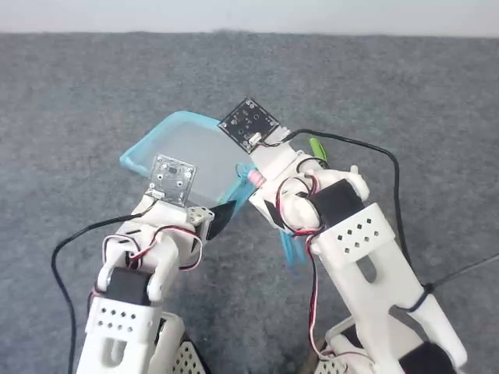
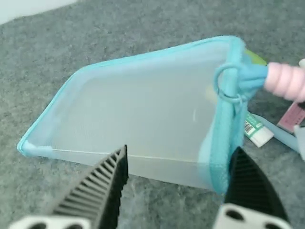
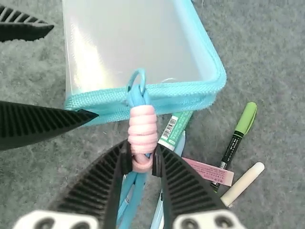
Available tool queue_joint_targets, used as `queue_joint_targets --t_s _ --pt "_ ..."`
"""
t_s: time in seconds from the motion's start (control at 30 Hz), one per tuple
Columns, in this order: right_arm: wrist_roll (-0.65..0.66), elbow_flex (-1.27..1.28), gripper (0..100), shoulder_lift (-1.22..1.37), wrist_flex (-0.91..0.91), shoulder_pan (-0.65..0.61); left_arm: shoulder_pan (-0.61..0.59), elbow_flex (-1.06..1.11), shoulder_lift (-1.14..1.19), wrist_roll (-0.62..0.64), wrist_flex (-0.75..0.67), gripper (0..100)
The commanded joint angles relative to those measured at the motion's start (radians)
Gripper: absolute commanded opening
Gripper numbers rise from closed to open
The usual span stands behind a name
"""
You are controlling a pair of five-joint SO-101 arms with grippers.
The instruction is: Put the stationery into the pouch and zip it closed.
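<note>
A translucent pouch (image 1: 187,148) with cyan trim is held up at its zipper edge over the grey carpet. My right gripper (image 3: 141,150) is shut on the pink coiled zipper pull (image 3: 142,125) at the pouch's (image 3: 128,43) zipper edge; the pull (image 1: 254,178) also shows from above. My left gripper (image 2: 180,157) is open, its fingers straddling the pouch's (image 2: 143,109) near corner by the zipper end. Outside the pouch, beside the zipper edge, lie a green marker (image 3: 238,138), a white stick (image 3: 243,183), a pink flat piece (image 3: 207,171), a white-and-green tube (image 3: 174,131) and blue pens (image 1: 292,249).
Grey carpet (image 1: 93,93) covers the whole table, with open room to the left, behind and to the right of the pouch. The left arm's black fingers (image 3: 33,125) cross close to the right gripper. Cables (image 1: 390,167) trail from both arms.
</note>
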Motion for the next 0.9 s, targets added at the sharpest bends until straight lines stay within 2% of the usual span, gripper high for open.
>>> queue_joint_targets --t_s 0.0,0.17,0.3,0.6,0.87 --pt "-0.014 -0.054 0.6 -0.012 -0.015 0.010 -0.002 -0.035 0.009 0.000 -0.054 32" --pt "-0.009 -0.057 0.6 -0.022 0.059 0.010 -0.066 0.024 0.009 -0.009 -0.146 32" --pt "-0.005 -0.049 0.6 -0.077 0.094 0.012 -0.133 0.039 0.009 -0.043 -0.155 32" --pt "0.066 -0.006 0.6 -0.229 0.171 0.015 -0.144 0.082 0.009 -0.046 -0.198 32" --pt "0.123 0.015 0.6 -0.332 0.246 0.001 -0.235 0.091 0.009 -0.011 -0.264 32"
